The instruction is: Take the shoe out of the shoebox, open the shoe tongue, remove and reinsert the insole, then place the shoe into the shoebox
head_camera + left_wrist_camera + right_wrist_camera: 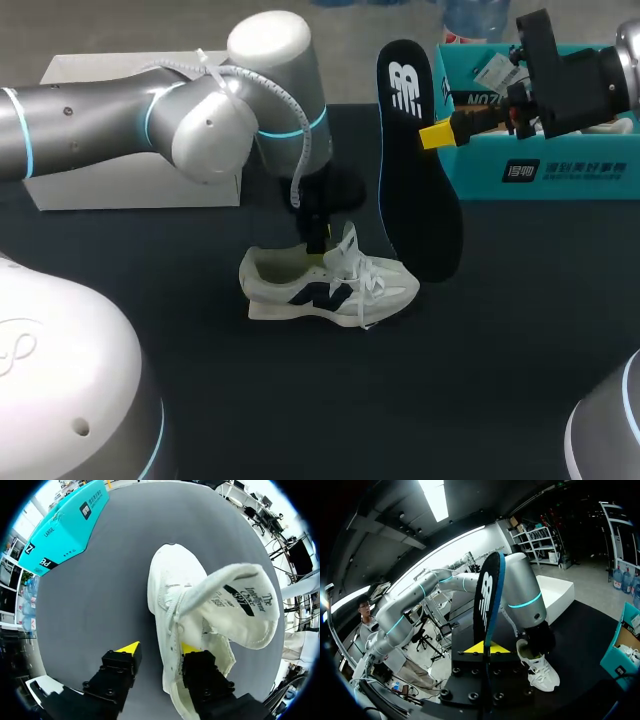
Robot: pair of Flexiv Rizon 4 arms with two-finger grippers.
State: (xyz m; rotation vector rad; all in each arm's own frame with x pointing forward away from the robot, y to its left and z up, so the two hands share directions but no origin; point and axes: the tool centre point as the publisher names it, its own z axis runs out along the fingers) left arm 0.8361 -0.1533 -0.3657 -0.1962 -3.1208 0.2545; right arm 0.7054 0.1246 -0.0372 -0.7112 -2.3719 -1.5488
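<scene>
While my right jaws clamp the long black foam insole [415,170] upright, my left jaws are closing on the side of the white lace-up sneaker [330,290].
They stand apart, one finger inside the opening, the other clear outside, about to grip the shoe's side wall. The sneaker rests on its sole on the dark table [500,350], with the teal cardboard shoebox [540,170] behind it.

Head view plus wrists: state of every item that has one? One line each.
shoe: out of the box, standing on its sole on the table
tongue: pulled open
insole: out of the shoe, held on end in the air
shoebox: open on top
left gripper: open, one finger at the shoe's opening
right gripper: shut on the insole
</scene>
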